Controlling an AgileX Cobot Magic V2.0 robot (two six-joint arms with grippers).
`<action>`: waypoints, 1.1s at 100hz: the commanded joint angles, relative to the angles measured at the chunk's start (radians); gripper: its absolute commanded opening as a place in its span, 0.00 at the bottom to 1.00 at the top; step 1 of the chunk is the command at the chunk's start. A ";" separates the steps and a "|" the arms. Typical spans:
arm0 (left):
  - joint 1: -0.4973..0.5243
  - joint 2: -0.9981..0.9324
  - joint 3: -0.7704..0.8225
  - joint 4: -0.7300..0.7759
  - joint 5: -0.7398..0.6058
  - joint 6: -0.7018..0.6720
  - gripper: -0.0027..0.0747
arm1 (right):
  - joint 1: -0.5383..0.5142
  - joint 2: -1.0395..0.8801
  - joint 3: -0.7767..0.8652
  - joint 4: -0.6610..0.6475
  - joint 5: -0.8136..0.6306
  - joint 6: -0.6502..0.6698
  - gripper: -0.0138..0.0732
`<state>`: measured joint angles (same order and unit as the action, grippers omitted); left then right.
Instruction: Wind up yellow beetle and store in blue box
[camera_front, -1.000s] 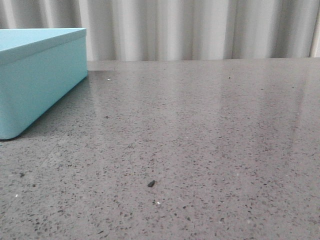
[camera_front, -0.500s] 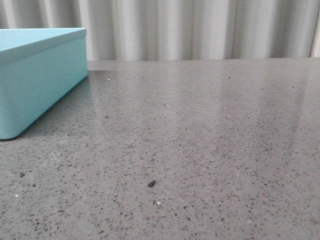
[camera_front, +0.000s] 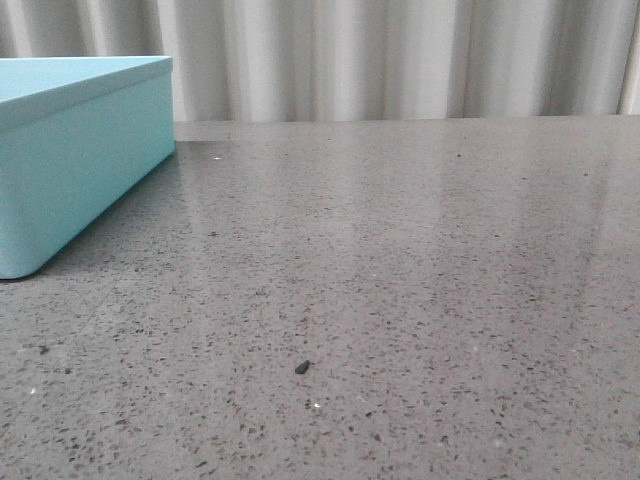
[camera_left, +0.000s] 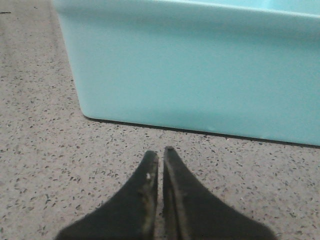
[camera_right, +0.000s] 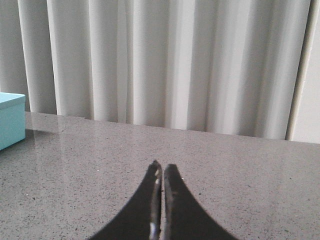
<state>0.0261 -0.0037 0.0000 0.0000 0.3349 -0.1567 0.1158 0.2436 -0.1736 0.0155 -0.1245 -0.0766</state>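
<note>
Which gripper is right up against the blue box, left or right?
The left gripper: its shut jaws point at the blue box wall filling its view. The right gripper, also shut, faces bare table and curtain, with the box only at the edge.

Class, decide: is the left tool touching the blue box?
Apart. In the left wrist view, a strip of bare speckled table shows between the shut left tool and the blue box wall.

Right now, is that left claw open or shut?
Shut. In its wrist view the left claw has both black fingers pressed together, gripping nothing, just short of the blue box.
</note>
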 joint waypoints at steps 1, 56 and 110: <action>0.002 -0.031 0.026 0.000 -0.038 -0.012 0.01 | -0.001 -0.034 -0.024 0.003 -0.079 -0.005 0.09; 0.002 -0.031 0.026 0.000 -0.038 -0.012 0.01 | -0.226 -0.256 0.205 -0.016 0.061 -0.005 0.09; 0.002 -0.031 0.026 0.000 -0.038 -0.012 0.01 | -0.250 -0.274 0.205 -0.016 0.439 -0.005 0.09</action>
<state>0.0261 -0.0037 0.0000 0.0000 0.3366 -0.1582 -0.1285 -0.0109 0.0080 0.0094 0.3257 -0.0779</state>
